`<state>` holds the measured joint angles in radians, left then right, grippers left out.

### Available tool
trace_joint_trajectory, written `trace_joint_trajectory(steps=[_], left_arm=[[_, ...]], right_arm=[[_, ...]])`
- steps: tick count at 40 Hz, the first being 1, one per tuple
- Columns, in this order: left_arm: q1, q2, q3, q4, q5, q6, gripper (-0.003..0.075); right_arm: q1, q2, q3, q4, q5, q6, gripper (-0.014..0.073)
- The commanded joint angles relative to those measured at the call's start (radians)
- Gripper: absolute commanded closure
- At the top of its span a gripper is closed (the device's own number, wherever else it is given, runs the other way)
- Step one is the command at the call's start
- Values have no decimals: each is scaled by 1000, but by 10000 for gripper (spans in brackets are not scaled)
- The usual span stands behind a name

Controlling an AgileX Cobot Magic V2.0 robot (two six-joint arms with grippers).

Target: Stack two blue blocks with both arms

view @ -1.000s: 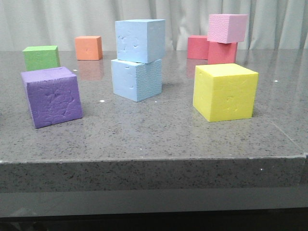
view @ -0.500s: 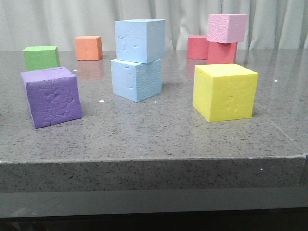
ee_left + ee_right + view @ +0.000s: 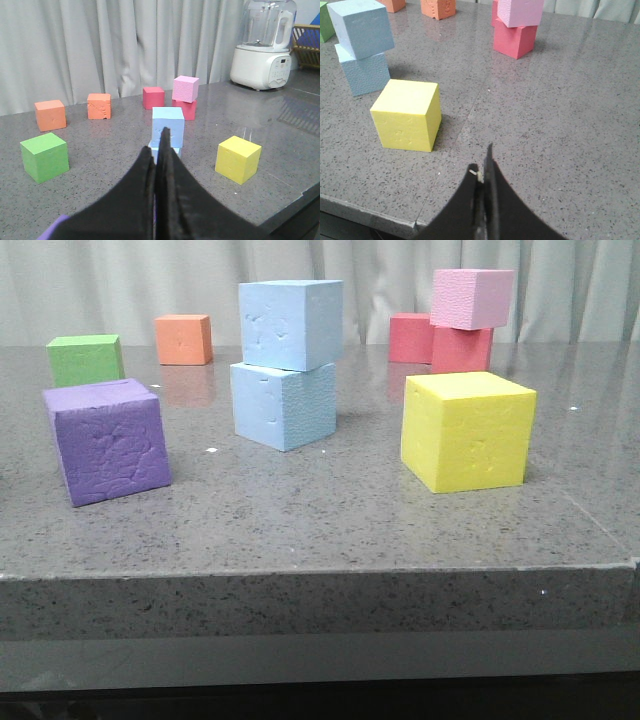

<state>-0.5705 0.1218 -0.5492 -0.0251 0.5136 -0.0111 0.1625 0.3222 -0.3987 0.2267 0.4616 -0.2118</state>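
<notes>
Ahead of the left claw (image 3: 156,150), whose black angular fingers are pressed together with nothing between them, the two blue blocks are seen stacked: the upper blue block (image 3: 290,323) is set on the lower blue block (image 3: 283,405), turned slightly so that its edges overhang a little. Both are pale sky-blue foam cubes with grainy, dimpled faces and shallow dents, and they are about equal in size. From the left wrist the stack is partly hidden behind the fingertips, with only the upper cube plainly shown.

The right claw (image 3: 482,172) is likewise closed and empty, its fingers meeting in a thin seam. Just beyond it and to one side a yellow cube (image 3: 407,115) is placed, sharp-edged and matt, with the blue stack farther off behind it. Well beyond the right claw a pink cube (image 3: 520,11) with a coarse surface is stacked on a red cube (image 3: 516,39).

The tabletop (image 3: 320,520) is a polished grey speckled stone slab in which faint reflections are carried. A purple cube (image 3: 107,440) with a crinkled face, a green cube (image 3: 86,358) and an orange cube (image 3: 184,339) are also set on it, apart from the stack. Pale pleated curtains (image 3: 120,285) are hung behind
</notes>
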Motion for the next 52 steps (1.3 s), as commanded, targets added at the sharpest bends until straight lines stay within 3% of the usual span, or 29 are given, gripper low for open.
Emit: trace_joint_trajectory(steps=[1, 10, 20, 37, 52], left_arm=[[-2, 12, -21, -7, -82, 1, 741], [24, -38, 84, -3, -135, 1, 741], [226, -148, 304, -7, -276, 1, 741], [480, -146, 428, -9, -371, 1, 741], [556, -146, 558, -9, -497, 1, 741]], right_arm=[[-6, 6, -24, 10, -74, -3, 662], [-6, 6, -24, 10, -74, -3, 662], [-6, 6, -24, 10, -74, -3, 662], [-6, 6, -24, 10, -72, -3, 662], [-6, 6, -24, 10, -72, -3, 662]])
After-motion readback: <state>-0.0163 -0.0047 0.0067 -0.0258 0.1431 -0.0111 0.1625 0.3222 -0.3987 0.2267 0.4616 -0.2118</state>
